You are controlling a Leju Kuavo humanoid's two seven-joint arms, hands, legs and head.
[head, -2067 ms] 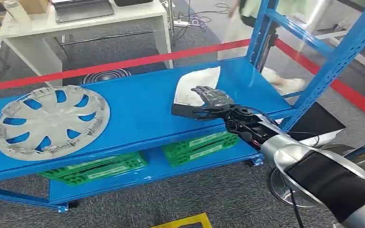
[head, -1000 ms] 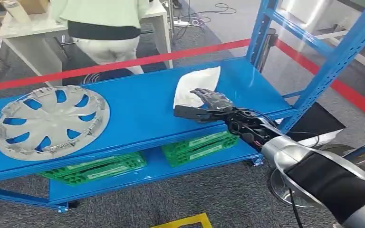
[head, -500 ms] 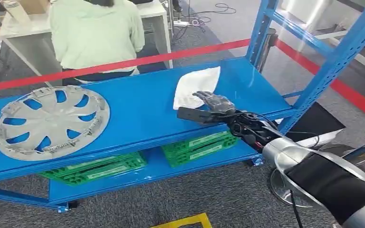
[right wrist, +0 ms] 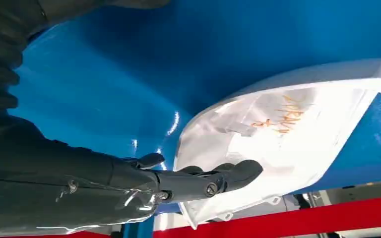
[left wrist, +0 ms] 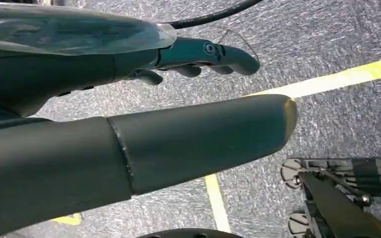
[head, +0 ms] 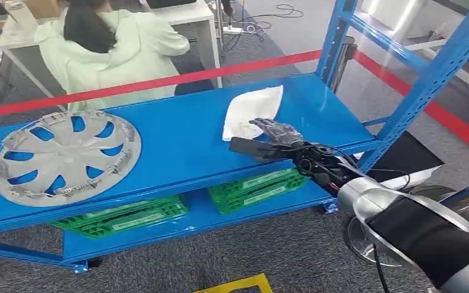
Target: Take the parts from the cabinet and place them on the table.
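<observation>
A: Where is the part to be taken?

B: A white plastic part (head: 251,111) lies flat on the blue cabinet shelf (head: 177,140), toward the shelf's right end. In the right wrist view the white plastic part (right wrist: 297,124) shows orange handwriting on its surface.

A: And the robot's hands?

B: The right hand (head: 267,139) reaches over the front of the shelf, at the near edge of the part. Its fingers (right wrist: 238,173) are spread and extended, overlapping the part's edge, and they hold nothing. Whether they touch it I cannot tell. The left hand (left wrist: 168,99) hangs over grey carpet with yellow floor tape (left wrist: 327,82); its fingers are loosely extended, nothing in them.

A: What else is on the cabinet?

B: A silver wheel cover (head: 64,155) lies flat at the left end of the same shelf, well apart from the white part. On the lower shelf sit two green crates (head: 256,189).

A: And beyond it?

B: A red barrier tape (head: 159,81) runs behind the cabinet. Behind that, a person in a pale green top (head: 119,52) is bent forward beside a white desk (head: 189,21).
</observation>
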